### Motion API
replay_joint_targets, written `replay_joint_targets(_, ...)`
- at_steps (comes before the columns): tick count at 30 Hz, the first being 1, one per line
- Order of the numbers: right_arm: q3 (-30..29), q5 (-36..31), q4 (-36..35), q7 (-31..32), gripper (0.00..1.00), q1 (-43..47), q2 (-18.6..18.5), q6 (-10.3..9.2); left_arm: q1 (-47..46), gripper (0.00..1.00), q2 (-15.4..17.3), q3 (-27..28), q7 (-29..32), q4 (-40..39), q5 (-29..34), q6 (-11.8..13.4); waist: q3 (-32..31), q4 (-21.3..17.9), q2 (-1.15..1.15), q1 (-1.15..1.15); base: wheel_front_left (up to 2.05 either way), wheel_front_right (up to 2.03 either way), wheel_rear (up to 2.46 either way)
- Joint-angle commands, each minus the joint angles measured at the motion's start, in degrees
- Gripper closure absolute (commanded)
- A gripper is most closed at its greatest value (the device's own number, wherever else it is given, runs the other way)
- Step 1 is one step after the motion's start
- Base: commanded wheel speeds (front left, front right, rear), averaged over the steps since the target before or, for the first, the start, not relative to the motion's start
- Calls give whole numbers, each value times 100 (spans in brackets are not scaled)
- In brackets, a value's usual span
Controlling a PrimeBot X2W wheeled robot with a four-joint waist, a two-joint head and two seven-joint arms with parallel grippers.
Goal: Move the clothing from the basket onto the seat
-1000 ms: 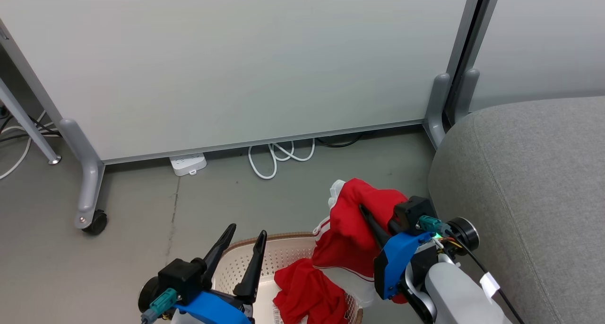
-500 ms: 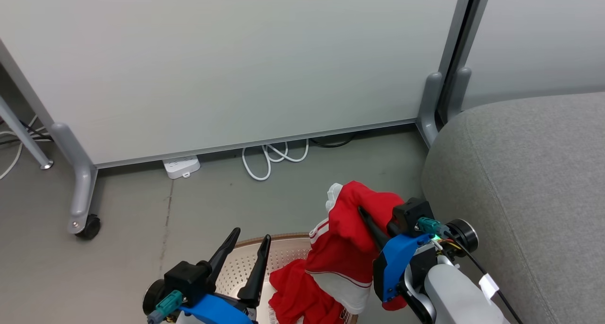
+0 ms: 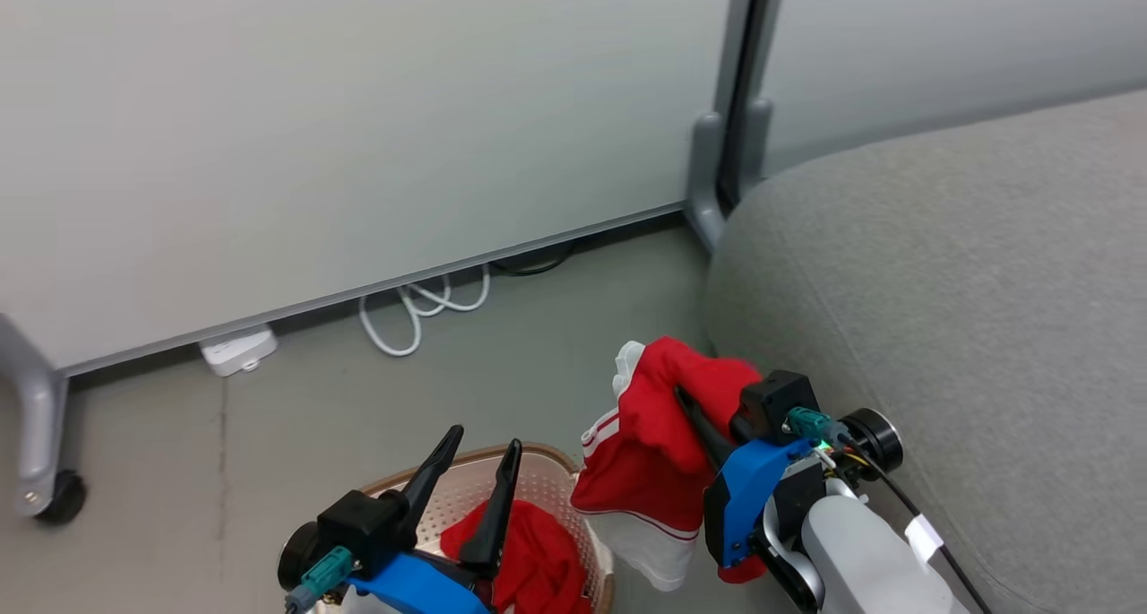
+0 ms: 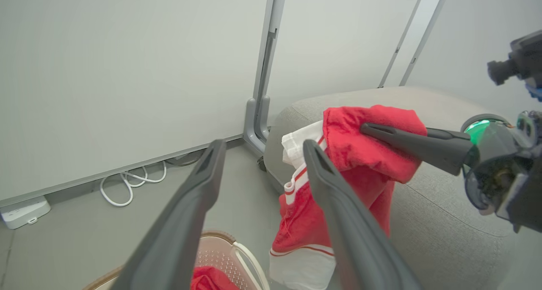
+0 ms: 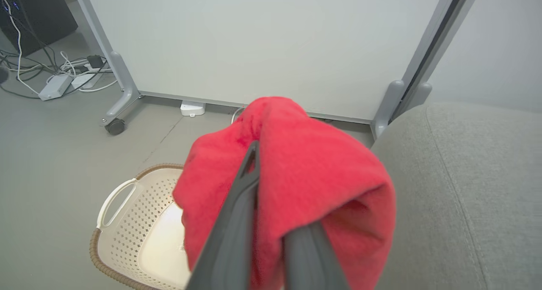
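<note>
Right end effector (image 3: 686, 401) clamped on red garment (image 3: 647, 453), long axis vertical, hanging downward

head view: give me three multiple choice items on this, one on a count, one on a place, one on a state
1. How many red garments lie in the laundry basket?
A. none
B. one
C. three

2. Where is the garment that the right hand grips?
A. hanging beside the sofa seat
B. spread flat on top of the seat
C. lying on the floor

3. How is the left hand?
A. shut on a garment
B. shut on the basket handle
C. open and empty

Answers:
1. B: one red heap lies inside the basket.
2. A: it dangles from the shut hand, lifted out of the basket and not lying on the cushion.
3. C: its jaws stand apart with nothing between them.
</note>
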Motion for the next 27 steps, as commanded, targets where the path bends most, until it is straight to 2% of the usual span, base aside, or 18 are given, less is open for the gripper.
replay_joint_targets(1, 18, -20, -26, 6, 100, -64, -10, -4, -24, 0, 8, -4, -19, -21, 25, -22, 56, -374, 0, 0, 0, 0, 0)
replay_joint_targets(9, -75, -93, -42, -13, 100, -112, -7, -4, -145, 0, 48, -85, -19, -59, 49, -23, 218, -1138, 0, 0, 0, 0, 0)
replay_joint_targets(16, -108, -86, -16, -32, 100, -165, -8, -4, -195, 0, 77, -168, -19, -40, 28, -23, 292, -1556, 0, 0, 0, 0, 0)
replay_joint_targets(22, -89, -25, -21, -66, 100, -197, -8, -4, -227, 0, 118, -197, -19, -42, 38, -23, 306, -1792, 0, 0, 0, 0, 0)
replay_joint_targets(27, -115, -28, 21, -84, 100, -139, -7, -4, -277, 0, 161, -314, -19, 6, 23, -24, 336, -1812, 0, 0, 0, 0, 0)
